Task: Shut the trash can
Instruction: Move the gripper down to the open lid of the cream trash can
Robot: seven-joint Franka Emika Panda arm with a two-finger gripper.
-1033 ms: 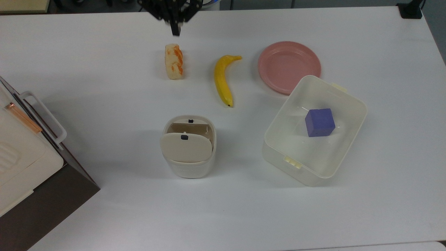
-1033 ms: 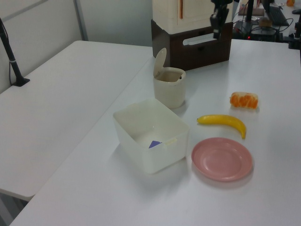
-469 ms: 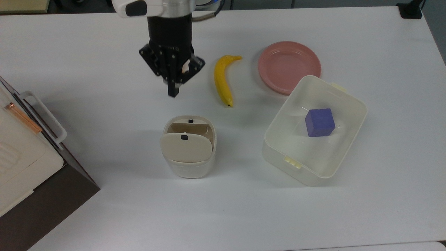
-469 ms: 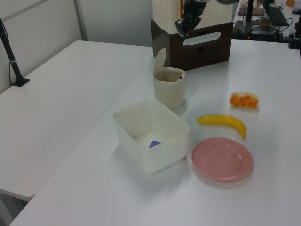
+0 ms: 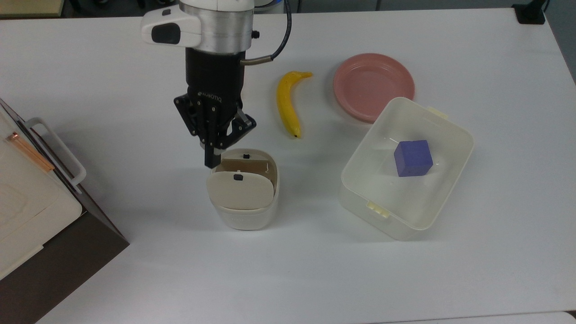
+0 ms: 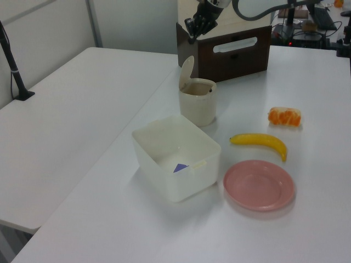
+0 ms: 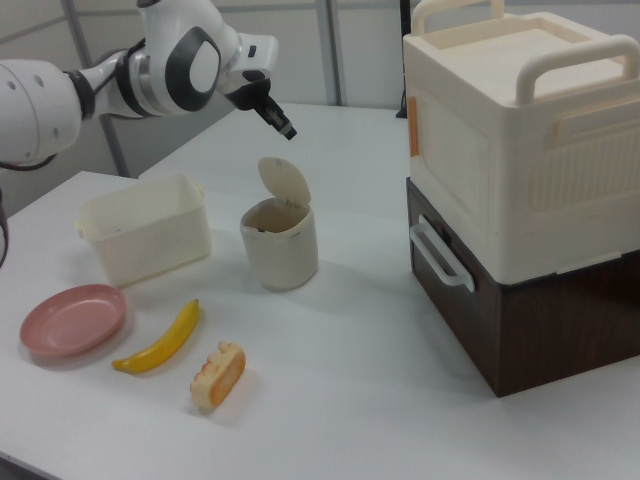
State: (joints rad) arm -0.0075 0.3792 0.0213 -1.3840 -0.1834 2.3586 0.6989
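The trash can (image 5: 245,216) is a small cream-white bin near the table's middle. Its beige lid (image 5: 240,191) with a black button stands raised on its hinge, so the can's mouth is uncovered. In the right view the trash can (image 7: 281,245) shows its lid (image 7: 285,181) upright. My gripper (image 7: 288,131) hangs shut just above that lid, apart from it. In the top view my gripper (image 5: 210,161) points at the can's far-left rim. In the left view the gripper (image 6: 191,38) is above the trash can (image 6: 198,102).
A banana (image 5: 288,105) and a pink plate (image 5: 373,85) lie beyond the can. A translucent tub (image 5: 355,202) holds a blue cube (image 5: 413,157). An orange-white food piece (image 6: 284,116) lies near the banana. Stacked storage boxes (image 5: 36,207) stand at the top view's left.
The arm has swept from the table's far edge toward the trash can, passing over the orange-white food piece, and now hangs above the can's lid. The lid has stayed up.
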